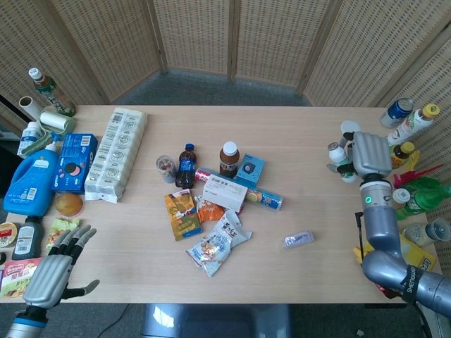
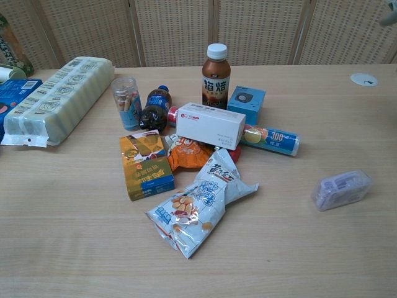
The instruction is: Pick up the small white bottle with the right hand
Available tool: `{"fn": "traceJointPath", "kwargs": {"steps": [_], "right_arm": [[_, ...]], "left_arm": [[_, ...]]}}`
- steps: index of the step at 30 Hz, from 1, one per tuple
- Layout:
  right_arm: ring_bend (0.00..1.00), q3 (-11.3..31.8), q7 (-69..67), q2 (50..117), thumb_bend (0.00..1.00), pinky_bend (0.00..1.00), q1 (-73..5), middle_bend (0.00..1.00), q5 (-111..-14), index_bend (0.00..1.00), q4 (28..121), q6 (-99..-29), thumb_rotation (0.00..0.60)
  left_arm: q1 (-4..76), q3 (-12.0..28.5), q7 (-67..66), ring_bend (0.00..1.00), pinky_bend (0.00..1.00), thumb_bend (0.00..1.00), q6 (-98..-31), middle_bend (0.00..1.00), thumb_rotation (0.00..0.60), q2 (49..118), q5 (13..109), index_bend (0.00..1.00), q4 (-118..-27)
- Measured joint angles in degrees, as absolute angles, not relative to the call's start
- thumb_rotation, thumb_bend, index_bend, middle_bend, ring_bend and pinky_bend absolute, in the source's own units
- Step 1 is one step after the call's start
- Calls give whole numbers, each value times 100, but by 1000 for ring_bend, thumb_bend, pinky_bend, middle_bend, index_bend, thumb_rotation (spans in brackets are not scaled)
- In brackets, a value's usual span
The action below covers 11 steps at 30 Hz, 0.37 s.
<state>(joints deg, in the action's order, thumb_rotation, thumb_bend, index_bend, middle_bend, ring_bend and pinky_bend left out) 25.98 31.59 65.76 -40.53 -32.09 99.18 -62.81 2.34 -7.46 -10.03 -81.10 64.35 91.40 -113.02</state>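
The small white bottle [image 1: 342, 161] with a green-marked label hangs above the table's right side in the head view, held by my right hand [image 1: 364, 154], whose fingers wrap it from the right. In the chest view only a sliver of that hand [image 2: 389, 18] shows at the top right corner, and the bottle is out of frame there. My left hand [image 1: 53, 263] hovers at the near left edge of the table with fingers spread, holding nothing.
A cluster of snacks lies mid-table: white box [image 1: 225, 191], white-capped drink [image 1: 228, 159], cola bottle [image 1: 185, 166], snack bags [image 1: 215, 241]. A clear plastic case [image 1: 298, 239] lies right of it. Bottles [image 1: 403, 158] crowd the right edge; a blue jug [image 1: 30, 176] stands left.
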Motion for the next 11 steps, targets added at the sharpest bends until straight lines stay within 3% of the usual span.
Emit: {"fn": "traceJointPath", "kwargs": {"steps": [11], "right_arm": [[665, 2604, 3158, 6345, 97, 908, -4316, 878, -3282, 595, 10488, -6568, 600]], "left_arm": [[238, -706, -882, 0, 0, 222, -8065, 18, 600, 6448, 9099, 88, -11196]]}}
